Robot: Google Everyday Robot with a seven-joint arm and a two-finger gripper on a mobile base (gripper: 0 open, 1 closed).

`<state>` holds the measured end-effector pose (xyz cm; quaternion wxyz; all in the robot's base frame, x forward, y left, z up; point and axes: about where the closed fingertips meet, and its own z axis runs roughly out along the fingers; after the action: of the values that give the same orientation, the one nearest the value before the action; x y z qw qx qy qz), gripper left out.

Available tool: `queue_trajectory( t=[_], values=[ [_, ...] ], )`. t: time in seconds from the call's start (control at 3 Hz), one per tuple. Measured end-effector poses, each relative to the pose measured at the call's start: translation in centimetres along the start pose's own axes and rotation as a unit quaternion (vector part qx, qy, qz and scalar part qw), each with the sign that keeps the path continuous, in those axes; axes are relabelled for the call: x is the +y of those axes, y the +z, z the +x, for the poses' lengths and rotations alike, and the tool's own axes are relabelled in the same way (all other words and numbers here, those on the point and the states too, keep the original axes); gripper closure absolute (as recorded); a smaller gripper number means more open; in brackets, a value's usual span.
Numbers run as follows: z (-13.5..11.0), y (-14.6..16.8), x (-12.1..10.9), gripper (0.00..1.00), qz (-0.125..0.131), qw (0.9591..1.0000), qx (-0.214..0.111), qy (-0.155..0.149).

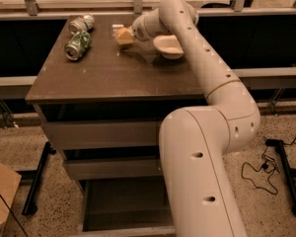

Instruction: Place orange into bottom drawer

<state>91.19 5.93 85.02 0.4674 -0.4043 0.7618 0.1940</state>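
Note:
My gripper [121,35] is over the far part of the cabinet top, between the cans and the cream bowl [168,46], with the arm reaching in from the right. A small yellow-orange patch shows at its tip; I cannot tell whether that is the orange or part of the gripper. No orange shows elsewhere on the top. The bottom drawer [123,209] stands pulled out at floor level below the two wider drawers, and its dark inside shows nothing in it. My own arm hides its right part.
Two crushed green and silver cans [78,44] [82,22] lie at the top's far left. A glass rail runs behind the cabinet. Black stand legs [37,181] and a cable [260,169] lie on the floor on either side. A cardboard box [0,196] sits at lower left.

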Motion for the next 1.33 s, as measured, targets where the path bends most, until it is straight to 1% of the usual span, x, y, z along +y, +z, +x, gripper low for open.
queue_trajectory(
  t=[0.33, 0.67, 1.0, 1.33],
  values=[
    [-3.4, -2.7, 3.7, 1.00, -0.035, 0.9965, 0.015, -0.074],
    [-4.5, -6.0, 7.2, 1.00, -0.068, 0.9886, 0.058, -0.121],
    [-4.7, -12.9, 11.1, 1.00, -0.091, 0.9839, 0.091, -0.124],
    [-4.3, -18.9, 14.8, 1.00, -0.110, 0.9842, 0.083, -0.112]
  ],
)
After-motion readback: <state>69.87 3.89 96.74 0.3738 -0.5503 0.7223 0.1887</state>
